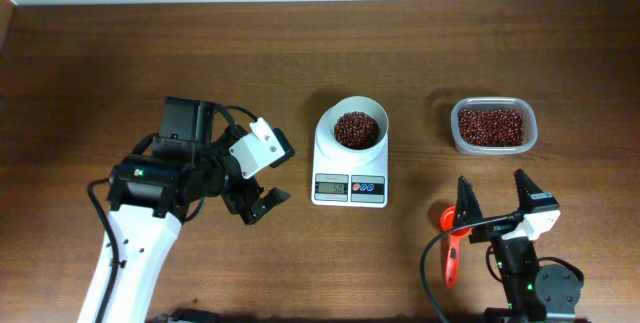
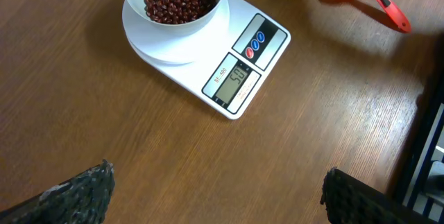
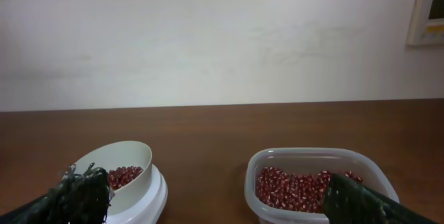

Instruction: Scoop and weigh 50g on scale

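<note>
Brown table: bowl of beans on scale, apparently reading 50. Red scoop down, left claw and right claw released, empty. Likely done.

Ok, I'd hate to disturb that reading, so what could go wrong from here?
The open left claw hangs higher than the scale; a swing down could nudge it or the bowl of beans. The open right claw is well above the red scoop but could knock it if lowered.
</note>
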`<control>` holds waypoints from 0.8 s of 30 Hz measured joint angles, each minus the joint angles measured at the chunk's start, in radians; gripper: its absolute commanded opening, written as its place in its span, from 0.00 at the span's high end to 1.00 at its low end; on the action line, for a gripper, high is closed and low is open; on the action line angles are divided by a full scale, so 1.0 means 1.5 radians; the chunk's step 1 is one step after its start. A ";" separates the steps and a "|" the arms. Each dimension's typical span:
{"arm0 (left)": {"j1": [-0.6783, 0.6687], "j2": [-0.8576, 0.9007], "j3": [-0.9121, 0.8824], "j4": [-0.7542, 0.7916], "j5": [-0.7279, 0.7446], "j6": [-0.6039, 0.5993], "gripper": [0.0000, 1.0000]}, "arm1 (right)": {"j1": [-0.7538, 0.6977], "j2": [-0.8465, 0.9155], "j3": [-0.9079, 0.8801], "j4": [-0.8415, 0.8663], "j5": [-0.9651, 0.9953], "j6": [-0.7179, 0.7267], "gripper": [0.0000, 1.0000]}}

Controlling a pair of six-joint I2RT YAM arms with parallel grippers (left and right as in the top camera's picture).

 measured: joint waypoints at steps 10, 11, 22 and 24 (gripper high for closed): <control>0.000 0.000 0.000 0.000 0.000 0.000 0.01 | -0.012 0.000 -0.034 0.041 0.000 0.000 0.01; 0.000 0.000 0.000 0.000 0.000 0.000 0.01 | -0.010 0.000 -0.036 0.039 0.002 0.000 0.01; 0.000 0.000 0.000 0.000 0.000 0.000 0.01 | 0.013 0.001 -0.036 -0.027 0.025 -0.061 0.01; 0.000 0.000 0.000 0.000 0.000 0.000 0.01 | 0.013 0.001 -0.036 -0.027 0.025 -0.071 0.01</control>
